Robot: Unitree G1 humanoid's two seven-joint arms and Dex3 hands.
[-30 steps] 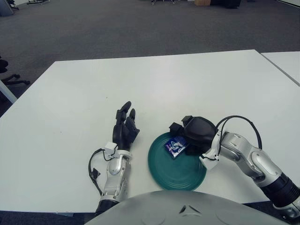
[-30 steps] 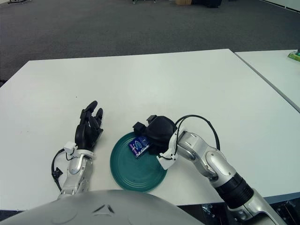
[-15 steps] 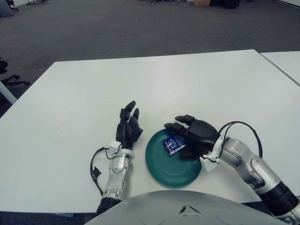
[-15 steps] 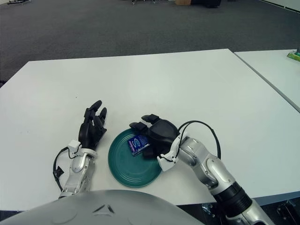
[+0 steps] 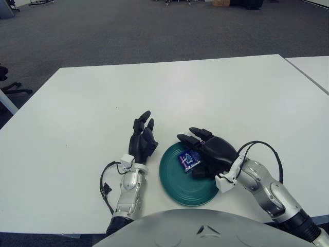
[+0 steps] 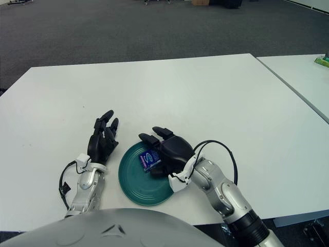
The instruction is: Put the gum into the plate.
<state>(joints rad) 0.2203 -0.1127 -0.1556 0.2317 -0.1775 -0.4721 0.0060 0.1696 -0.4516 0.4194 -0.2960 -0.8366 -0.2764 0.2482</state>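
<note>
A small blue gum packet (image 5: 188,159) lies inside the teal plate (image 5: 177,186), in its upper right part. My right hand (image 5: 199,148) reaches over the plate's right side with its black fingers spread. The fingertips extend past the packet and the thumb sits just below it, so the hand is open beside the gum without gripping it. My left hand (image 5: 142,140) shows just left of the plate, fingers straight and holding nothing.
The white table (image 5: 169,92) stretches far ahead and to both sides. A second white table (image 5: 313,67) stands at the right across a narrow gap. Grey carpet lies beyond the far edge.
The right hand was curled around the gum over the plate; its fingers have spread and let the packet go. Plate and right arm have shifted slightly left.
</note>
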